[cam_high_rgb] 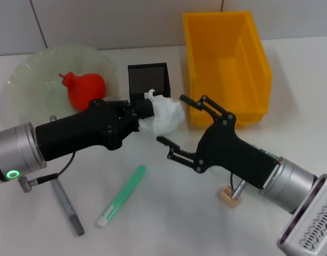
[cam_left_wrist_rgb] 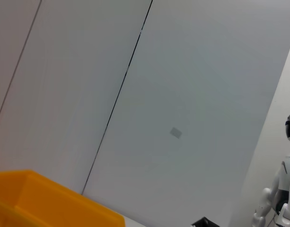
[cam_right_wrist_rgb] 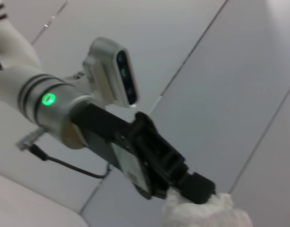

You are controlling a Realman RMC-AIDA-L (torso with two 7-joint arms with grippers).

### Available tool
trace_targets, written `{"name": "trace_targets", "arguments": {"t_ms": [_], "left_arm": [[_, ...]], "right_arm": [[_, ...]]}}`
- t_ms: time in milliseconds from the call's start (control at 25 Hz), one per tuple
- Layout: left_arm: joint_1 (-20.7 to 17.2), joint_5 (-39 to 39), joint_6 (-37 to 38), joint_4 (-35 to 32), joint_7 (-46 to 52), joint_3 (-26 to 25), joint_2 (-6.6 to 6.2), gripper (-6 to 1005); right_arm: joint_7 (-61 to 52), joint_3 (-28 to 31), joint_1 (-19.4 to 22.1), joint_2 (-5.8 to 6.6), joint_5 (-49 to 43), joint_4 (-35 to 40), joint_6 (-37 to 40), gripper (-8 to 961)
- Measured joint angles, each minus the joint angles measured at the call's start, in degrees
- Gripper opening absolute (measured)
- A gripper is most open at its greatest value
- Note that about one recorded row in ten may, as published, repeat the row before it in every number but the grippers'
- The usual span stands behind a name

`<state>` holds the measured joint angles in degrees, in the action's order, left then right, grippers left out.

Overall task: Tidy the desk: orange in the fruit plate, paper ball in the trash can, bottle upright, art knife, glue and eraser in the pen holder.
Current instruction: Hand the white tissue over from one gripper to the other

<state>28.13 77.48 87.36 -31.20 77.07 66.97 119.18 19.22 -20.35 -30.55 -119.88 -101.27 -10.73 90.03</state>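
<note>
My left gripper is shut on the white paper ball, held above the desk just in front of the black mesh pen holder and left of the yellow trash can. The right wrist view also shows the paper ball at that gripper's tip. My right gripper stands open in mid-air just right of the ball, holding nothing. The orange lies in the pale green fruit plate. On the desk lie the mint-green glue, the grey art knife and the tan eraser. The bottle is out of view.
A grey panelled wall stands behind the desk. The left wrist view shows the trash can's rim, the wall and a white humanoid robot figure. White desk surface lies around the loose items in front.
</note>
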Motion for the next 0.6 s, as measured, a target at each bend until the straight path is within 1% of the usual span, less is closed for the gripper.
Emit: {"name": "trace_targets", "arguments": {"t_ms": [40, 200, 440, 600], "left_arm": [[0.0, 0.0, 0.0, 0.0, 0.0, 0.0, 0.00, 61], [0.0, 0.0, -0.1, 0.0, 0.0, 0.1, 0.00, 62], [0.0, -0.8, -0.2, 0.0, 0.0, 0.2, 0.00, 65], [0.0, -1.0, -0.6, 0.0, 0.0, 0.2, 0.00, 67]], "right_arm": [[1.0, 1.2, -0.1, 0.00, -0.1, -0.6, -0.6, 775], [1.3, 1.2, -0.5, 0.00, -0.3, -1.0, -0.9, 774], [1.3, 0.9, -1.0, 0.00, -1.4, -1.0, -1.5, 572], [1.6, 0.9, -0.7, 0.00, -2.2, -0.7, -1.5, 568]]}}
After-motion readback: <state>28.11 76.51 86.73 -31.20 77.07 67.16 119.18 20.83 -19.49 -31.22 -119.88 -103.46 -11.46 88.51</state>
